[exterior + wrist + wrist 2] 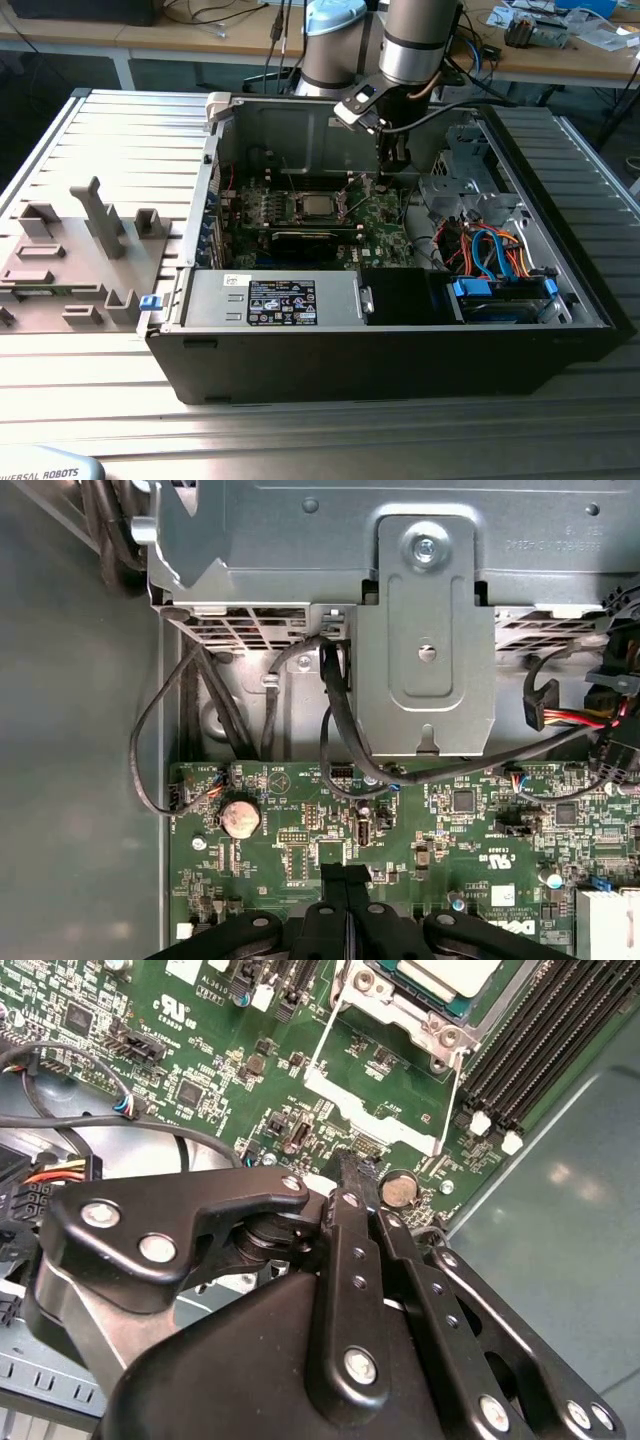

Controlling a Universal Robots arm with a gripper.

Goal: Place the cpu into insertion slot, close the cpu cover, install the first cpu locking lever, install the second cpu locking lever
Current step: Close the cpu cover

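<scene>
The cpu (pixel 318 207) lies flat in the insertion slot (pixel 297 207) on the green board inside the open computer case, its silver-grey top showing (pixel 445 972). The silvery cpu cover (pixel 385 995) is swung open, away from the chip. My gripper (pixel 390 178) hangs just above the board, to the exterior view's right of the slot and clear of it. Both wrist views show its black fingertips (pixel 333 877) pressed together with nothing between them (pixel 358 1172), close to a round coin battery (pixel 240 818).
Long memory slots (pixel 540 1040) run beside the socket. A grey metal drive cage (pixel 430 630) and black cables (pixel 340 730) stand past the board's edge. A long black card (pixel 305 240), the power supply (pixel 280 300) and wired drives (pixel 495 255) fill the case; a grey fixture tray (pixel 80 250) lies outside.
</scene>
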